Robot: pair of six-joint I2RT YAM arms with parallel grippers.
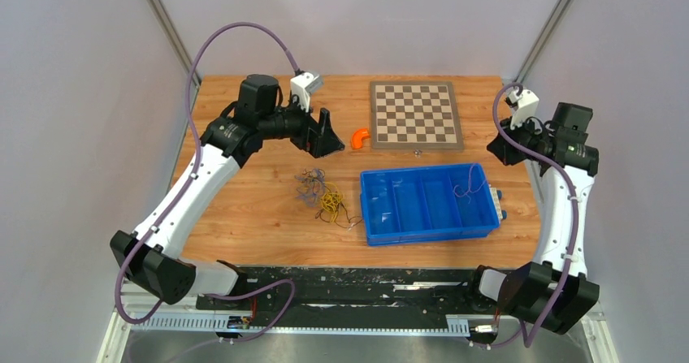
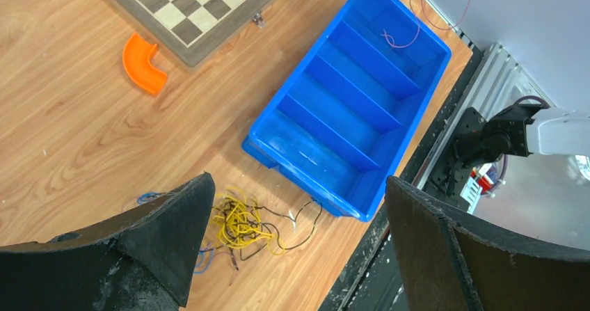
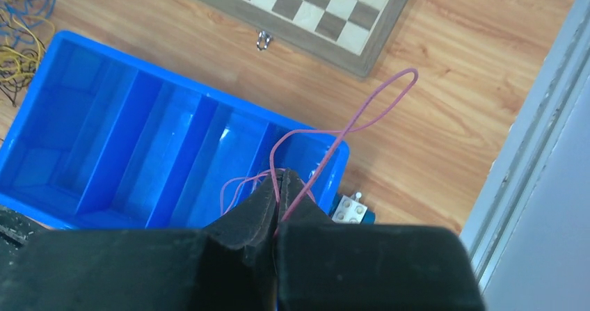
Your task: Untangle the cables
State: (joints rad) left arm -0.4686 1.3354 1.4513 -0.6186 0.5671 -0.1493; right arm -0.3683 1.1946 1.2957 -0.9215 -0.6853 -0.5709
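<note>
The tangle of cables [image 1: 321, 194], yellow, black and blue strands, lies on the wood table left of the blue bin [image 1: 426, 235]. It also shows in the left wrist view [image 2: 240, 224] and at the right wrist view's top left corner [image 3: 21, 19]. My left gripper [image 1: 325, 131] is open and empty, held above the table beyond the tangle, jaws wide apart [image 2: 298, 180]. My right gripper [image 1: 497, 149] is shut on a reddish-pink cable [image 3: 348, 126] above the bin's right end [image 3: 282, 175]. The cable's lower loops hang into the bin's rightmost compartment [image 1: 469, 187].
A chessboard [image 1: 415, 114] lies at the back of the table, with an orange curved piece [image 1: 358, 138] to its left. The bin [image 2: 306, 193] has several compartments. A small white and blue block [image 3: 351, 210] sits against the bin's right end.
</note>
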